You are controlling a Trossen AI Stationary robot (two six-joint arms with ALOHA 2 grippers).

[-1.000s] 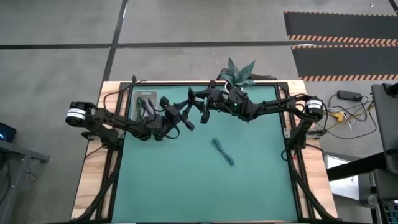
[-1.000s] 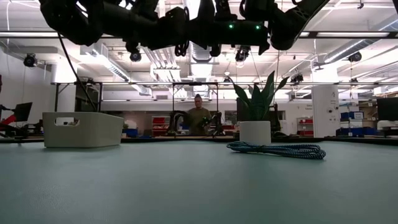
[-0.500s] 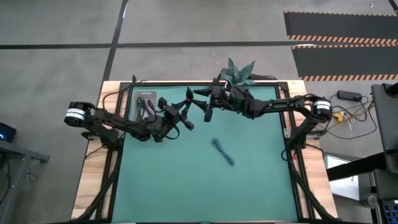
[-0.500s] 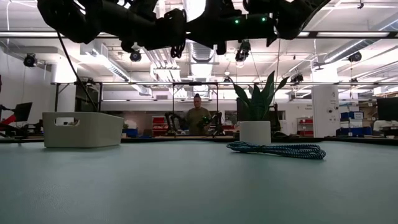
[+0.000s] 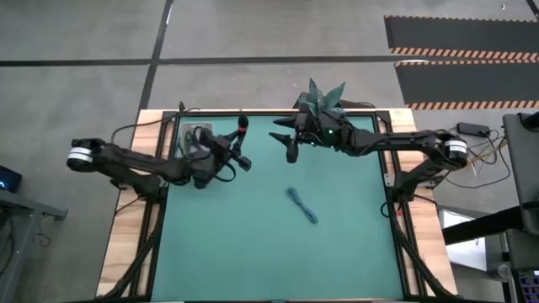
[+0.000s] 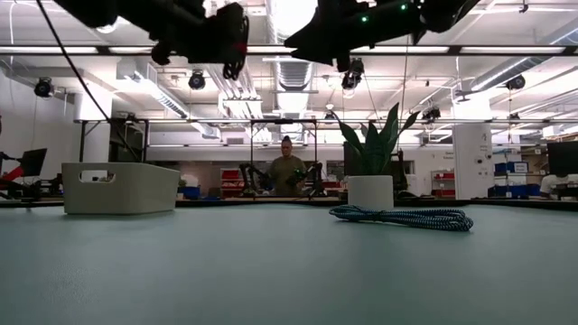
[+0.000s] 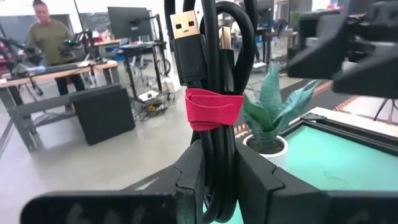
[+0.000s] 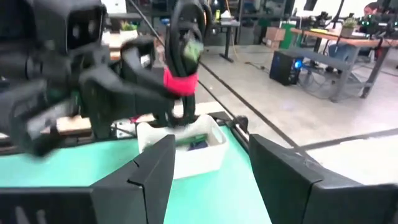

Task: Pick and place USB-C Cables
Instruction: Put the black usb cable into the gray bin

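My left gripper (image 5: 238, 147) is raised above the far left part of the table, beside the white bin (image 5: 195, 139), and is shut on the black cable bundle with a red strap (image 7: 214, 106). My right gripper (image 5: 285, 145) hangs open in the air a little to its right and holds nothing. The teal-blue cable (image 5: 301, 204) lies flat on the green mat near the middle, also seen as the teal-blue cable (image 6: 402, 217) in the low view. A green cable (image 8: 193, 140) and a dark one lie inside the bin (image 8: 186, 155). My left gripper pinches the black bundle between its two fingers (image 7: 189, 180) on the bundle's lower part (image 7: 217, 165), below the red strap. The bundle stands up out of the fingers, with its metal plugs (image 7: 185, 28) at the free end, and it is lifted clear of the table.
A potted plant (image 5: 324, 99) stands at the far edge behind my right gripper. The bin sits in the far left corner. The green mat (image 5: 253, 244) is bare on its near half. A person (image 6: 287, 167) stands in the room beyond the table.
The two grippers were close together over the far middle of the table and have come apart. My left gripper has drawn back toward the table's left and the bin, carrying the black and red bundle. My right gripper has shifted slightly toward the right.
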